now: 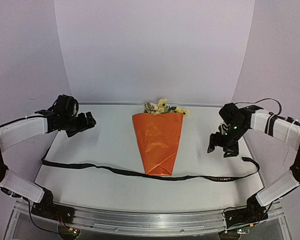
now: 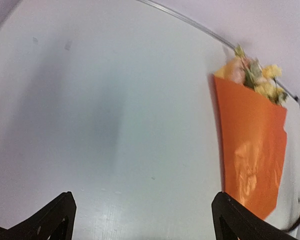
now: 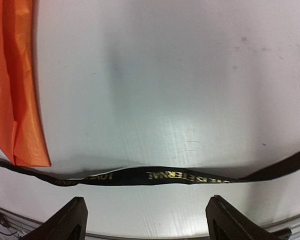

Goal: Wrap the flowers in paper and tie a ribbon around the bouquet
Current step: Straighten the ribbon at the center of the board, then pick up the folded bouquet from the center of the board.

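Your tabletop (image 1: 105,145) carries:
- One bouquet (image 1: 157,142), flat at centre: a cone of orange paper (image 1: 155,131), tip toward the near edge, flowers (image 1: 164,107) at the far end.
- One ribbon (image 1: 115,171), black and untied, along the near edge, meeting the cone's tip.
- Left gripper (image 1: 88,123), left edge: fingers spread, empty.
- Right gripper (image 1: 221,149), right edge, above the ribbon: fingers spread, empty.

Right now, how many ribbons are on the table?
1. The ribbon runs across the near side of the table, left to right, meeting the bouquet's narrow tip. None other shows; the bouquet could hide one.
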Controlling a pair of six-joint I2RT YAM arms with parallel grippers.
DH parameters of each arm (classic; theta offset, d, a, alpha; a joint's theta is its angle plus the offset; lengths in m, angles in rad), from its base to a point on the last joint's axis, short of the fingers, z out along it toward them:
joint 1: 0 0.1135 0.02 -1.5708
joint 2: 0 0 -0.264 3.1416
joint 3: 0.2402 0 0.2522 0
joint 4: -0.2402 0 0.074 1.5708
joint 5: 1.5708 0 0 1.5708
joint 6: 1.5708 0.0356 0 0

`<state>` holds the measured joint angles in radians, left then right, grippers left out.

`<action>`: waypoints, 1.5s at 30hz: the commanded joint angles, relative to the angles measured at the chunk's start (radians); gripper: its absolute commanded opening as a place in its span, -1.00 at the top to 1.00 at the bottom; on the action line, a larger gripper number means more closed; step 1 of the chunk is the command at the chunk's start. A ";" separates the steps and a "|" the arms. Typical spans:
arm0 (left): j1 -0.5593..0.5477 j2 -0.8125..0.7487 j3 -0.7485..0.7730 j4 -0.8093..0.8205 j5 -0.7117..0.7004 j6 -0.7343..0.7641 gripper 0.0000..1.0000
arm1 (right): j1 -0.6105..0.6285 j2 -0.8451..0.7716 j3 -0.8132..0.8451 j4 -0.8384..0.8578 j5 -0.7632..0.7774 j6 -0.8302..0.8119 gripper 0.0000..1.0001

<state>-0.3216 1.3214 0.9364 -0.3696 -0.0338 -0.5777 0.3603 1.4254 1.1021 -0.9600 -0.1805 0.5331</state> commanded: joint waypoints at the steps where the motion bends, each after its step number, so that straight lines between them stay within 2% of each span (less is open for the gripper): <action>1: -0.103 0.062 -0.007 0.128 0.218 0.018 -0.93 | 0.125 0.101 -0.017 0.244 -0.081 0.087 -0.70; 4: -0.152 0.113 -0.022 0.193 0.322 0.014 -0.89 | 0.194 0.186 0.013 0.329 -0.090 0.101 -0.71; 9: -0.222 0.193 -0.022 0.254 0.406 0.009 -0.88 | 0.250 0.309 0.040 0.474 -0.079 0.155 -0.72; 16: -0.266 0.306 -0.008 0.293 0.441 -0.020 -0.79 | 0.264 0.393 0.019 0.688 -0.050 0.237 -0.72; 24: -0.284 0.400 0.002 0.352 0.474 -0.054 -0.73 | 0.279 0.366 -0.018 0.719 -0.005 0.251 -0.73; 31: -0.284 0.466 0.043 0.353 0.485 -0.043 -0.70 | 0.281 0.359 -0.004 0.679 0.000 0.254 -0.73; 45: -0.295 0.589 0.106 0.365 0.525 -0.049 -0.47 | 0.298 0.398 0.051 0.641 -0.047 0.210 -0.75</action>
<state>-0.6058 1.8820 1.0052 -0.0238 0.4749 -0.6288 0.6512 1.8158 1.0963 -0.3053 -0.2133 0.7595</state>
